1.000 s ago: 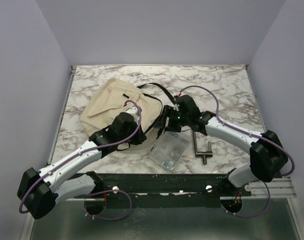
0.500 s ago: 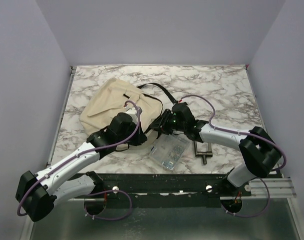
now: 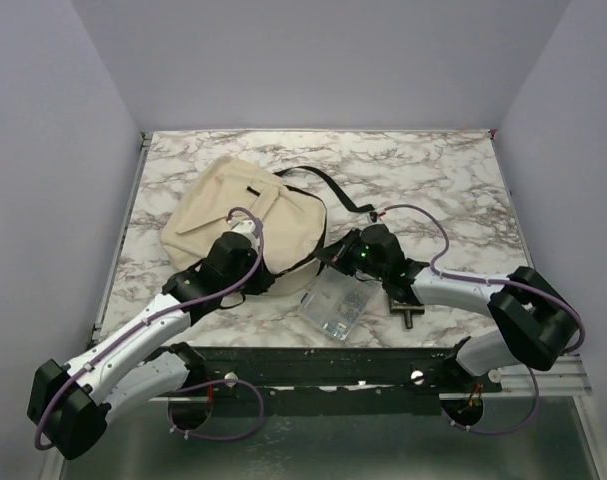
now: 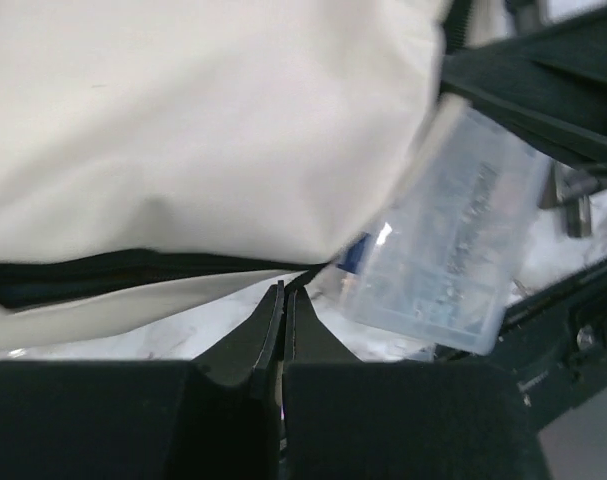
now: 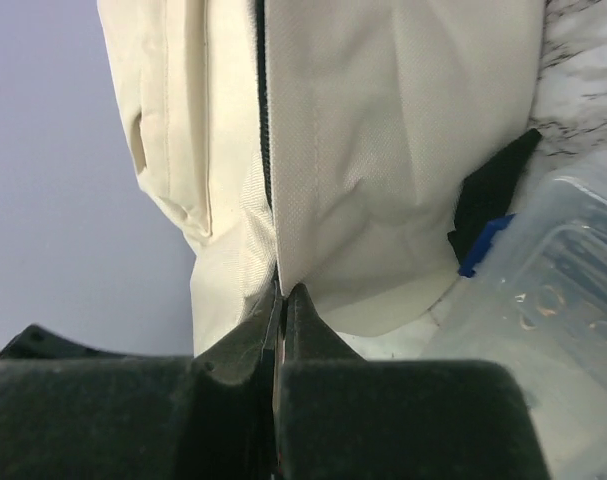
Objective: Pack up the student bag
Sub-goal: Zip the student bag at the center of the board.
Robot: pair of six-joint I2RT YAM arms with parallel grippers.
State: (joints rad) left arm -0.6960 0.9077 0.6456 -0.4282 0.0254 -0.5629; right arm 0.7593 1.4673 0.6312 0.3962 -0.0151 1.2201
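Observation:
The student bag (image 3: 238,215), cream with black zip lines, lies at the table's left centre. It fills the top of the left wrist view (image 4: 203,130) and most of the right wrist view (image 5: 383,150). My left gripper (image 3: 268,282) is shut, its tips (image 4: 283,292) just below the bag's near lip and dark zip opening, with the black zip pull held between them. My right gripper (image 3: 328,258) is shut at the bag's near right edge. Its tips (image 5: 281,292) pinch the fabric where the black zip seam ends.
A clear plastic box (image 3: 338,300) with small items lies just right of the bag, close to both grippers (image 4: 453,250) (image 5: 543,300). A metal T-shaped tool (image 3: 403,302) lies under the right arm. The bag's black strap (image 3: 328,185) trails to the back right.
The right gripper turned almost in place at the bag's near right edge, and its jaws went from open to shut. The left arm drew back slightly toward the near left.

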